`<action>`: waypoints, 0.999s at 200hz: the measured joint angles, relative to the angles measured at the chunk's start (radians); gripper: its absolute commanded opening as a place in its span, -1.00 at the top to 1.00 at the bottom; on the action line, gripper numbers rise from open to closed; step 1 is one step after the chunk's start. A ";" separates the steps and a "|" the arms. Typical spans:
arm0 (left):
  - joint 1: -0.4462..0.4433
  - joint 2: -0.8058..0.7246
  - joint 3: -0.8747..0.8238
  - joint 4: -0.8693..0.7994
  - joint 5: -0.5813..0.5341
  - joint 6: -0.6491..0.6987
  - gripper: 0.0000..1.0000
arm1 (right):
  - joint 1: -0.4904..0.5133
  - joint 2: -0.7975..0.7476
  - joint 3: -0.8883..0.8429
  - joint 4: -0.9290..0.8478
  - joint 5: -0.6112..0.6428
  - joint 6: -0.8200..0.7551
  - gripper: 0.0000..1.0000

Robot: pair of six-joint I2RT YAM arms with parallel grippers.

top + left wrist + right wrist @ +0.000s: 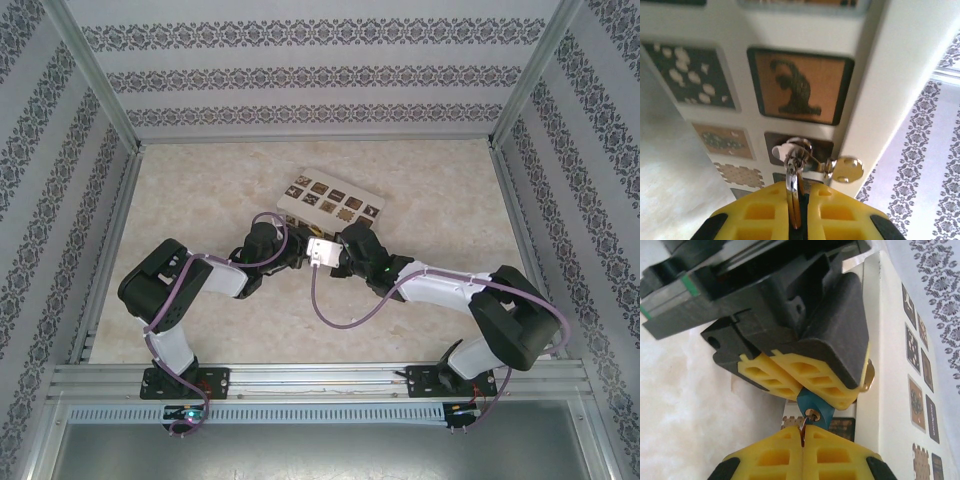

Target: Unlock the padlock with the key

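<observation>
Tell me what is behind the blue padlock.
Behind the padlock stands the patterned box. The left gripper clamps over its upper part, which is hidden; the key in the right gripper is at its keyhole.

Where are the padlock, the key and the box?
padlock [816,407], right wrist view, blue body.
key [803,424], right wrist view, blade below the keyhole.
box [330,198], top view, patterned face.

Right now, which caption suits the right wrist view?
Right jaws hold key at the blue padlock gripped by left jaws.
</observation>
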 measured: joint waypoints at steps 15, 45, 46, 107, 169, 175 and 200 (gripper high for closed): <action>0.000 0.002 0.000 0.009 -0.015 -0.006 1.00 | 0.000 0.009 0.000 0.022 0.003 0.072 1.00; 0.000 0.010 0.000 0.035 -0.043 -0.021 1.00 | 0.000 0.024 -0.002 0.066 0.003 0.251 1.00; 0.000 0.011 0.000 0.036 -0.044 -0.022 1.00 | 0.000 0.024 -0.002 0.066 0.003 0.256 1.00; -0.004 0.047 -0.010 0.053 -0.068 -0.029 1.00 | 0.003 0.071 -0.030 0.138 0.002 0.441 1.00; -0.025 0.061 -0.052 0.053 -0.071 -0.008 0.66 | 0.011 0.092 -0.119 0.248 -0.032 0.525 1.00; -0.026 0.060 -0.055 0.054 -0.072 -0.001 0.62 | 0.012 0.092 -0.126 0.257 -0.035 0.533 1.00; -0.032 0.041 -0.078 0.052 -0.072 0.035 0.43 | 0.012 0.092 -0.155 0.290 -0.031 0.566 1.00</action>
